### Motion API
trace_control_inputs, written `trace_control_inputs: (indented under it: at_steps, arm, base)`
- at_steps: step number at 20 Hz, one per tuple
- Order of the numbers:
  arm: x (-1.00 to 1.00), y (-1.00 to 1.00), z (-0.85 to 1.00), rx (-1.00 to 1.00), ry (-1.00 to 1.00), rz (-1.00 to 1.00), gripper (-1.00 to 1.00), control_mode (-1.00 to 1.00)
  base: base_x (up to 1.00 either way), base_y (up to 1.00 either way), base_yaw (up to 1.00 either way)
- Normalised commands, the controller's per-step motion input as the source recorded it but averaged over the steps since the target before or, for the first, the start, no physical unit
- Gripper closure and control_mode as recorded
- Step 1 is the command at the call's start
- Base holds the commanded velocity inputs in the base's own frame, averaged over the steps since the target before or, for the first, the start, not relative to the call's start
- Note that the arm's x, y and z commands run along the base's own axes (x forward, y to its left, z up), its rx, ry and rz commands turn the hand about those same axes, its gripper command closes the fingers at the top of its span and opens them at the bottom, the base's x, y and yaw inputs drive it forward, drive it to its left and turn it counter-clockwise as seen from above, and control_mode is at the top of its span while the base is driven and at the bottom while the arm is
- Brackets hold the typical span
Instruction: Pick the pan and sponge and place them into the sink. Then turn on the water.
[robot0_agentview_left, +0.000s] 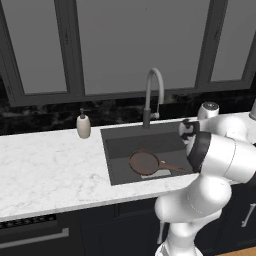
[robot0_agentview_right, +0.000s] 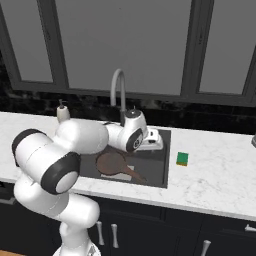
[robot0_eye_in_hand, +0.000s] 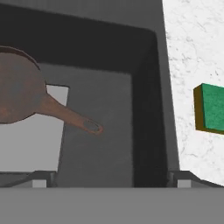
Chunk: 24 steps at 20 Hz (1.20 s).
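Right base view: pan (robot0_agentview_right: 111, 162) lies in sink (robot0_agentview_right: 165, 165); gripper (robot0_agentview_right: 152, 140), wide open and empty, hovers above. Sponge (robot0_agentview_right: 182, 158) sits on the right counter; a hasty reach could knock it away.
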Motion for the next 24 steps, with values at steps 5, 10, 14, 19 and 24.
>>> trace_control_inputs:
  at_steps: [5, 10, 14, 19, 24]
  arm:
    - [-0.12, -0.52, 0.0, 0.08, -0.07, -0.04, -1.0, -1.0]
    - [-0.03, -0.29, 0.0, 0.04, -0.01, 0.0, -1.0, -1.0]
    - [0.0, -0.14, 0.0, 0.0, 0.01, 0.0, -1.0, -1.0]
    - [0.0, -0.25, 0.0, 0.0, 0.0, 0.0, -1.0, -1.0]
    - [0.0, -0.35, 0.0, 0.06, 0.0, 0.0, -1.0, -1.0]
  base:
    - [0.0, 0.0, 0.0]
    - [0.0, 0.0, 0.0]
    - [0.0, 0.0, 0.0]
    - [0.0, 0.0, 0.0]
    - [0.0, 0.0, 0.0]
